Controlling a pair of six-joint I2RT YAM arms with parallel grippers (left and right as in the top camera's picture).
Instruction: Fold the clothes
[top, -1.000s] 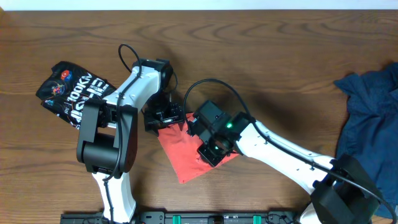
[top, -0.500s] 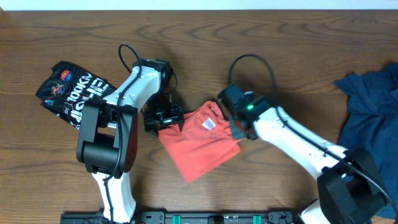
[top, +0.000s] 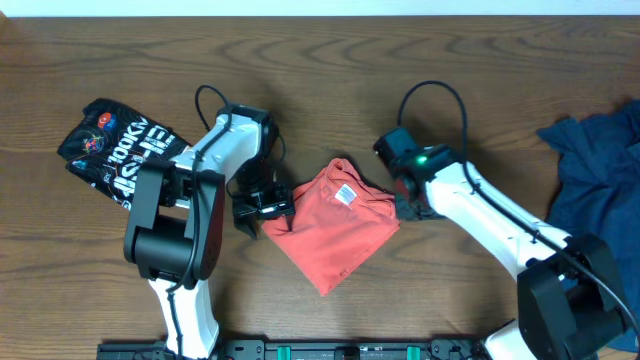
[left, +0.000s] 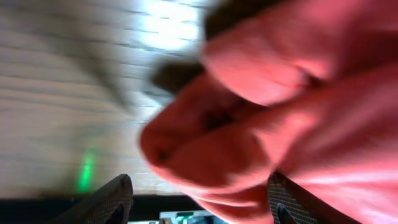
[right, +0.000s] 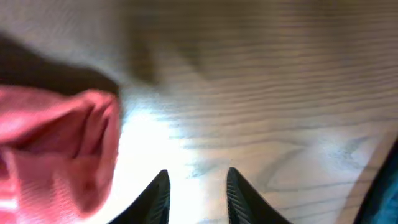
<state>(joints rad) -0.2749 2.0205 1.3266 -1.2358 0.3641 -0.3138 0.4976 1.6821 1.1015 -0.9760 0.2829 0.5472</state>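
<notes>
A wooden table (top: 400, 70) is seen from above, with two robot arms reaching in from the near edge. A red shirt (top: 335, 235) lies between them at the middle of the table, folded into a rough diamond. Its pale label (top: 345, 193) faces up near the top corner. A black shirt (top: 115, 150) with bright print is bunched at the far left, and a navy shirt (top: 595, 190) is heaped at the right edge. Both are well apart from the red one.

The left gripper (top: 268, 208) is set at the red shirt's left corner. In its wrist view the jaws are seen standing wide, with a soft bulge of red cloth between them. One of its fingers (left: 115, 199) is clear of the cloth, so no pinch is shown. The right gripper (top: 405, 208) is placed just beside the shirt's right edge. In its wrist view the tips are parted a little, with bare wood between them and nothing held.

The red shirt is judged light, limp and easily creased, and its folds are likely to slump or fall open if dragged. It is best taken at a corner or along a folded edge, with all layers pinched together, rather than in the middle of the panel.
</notes>
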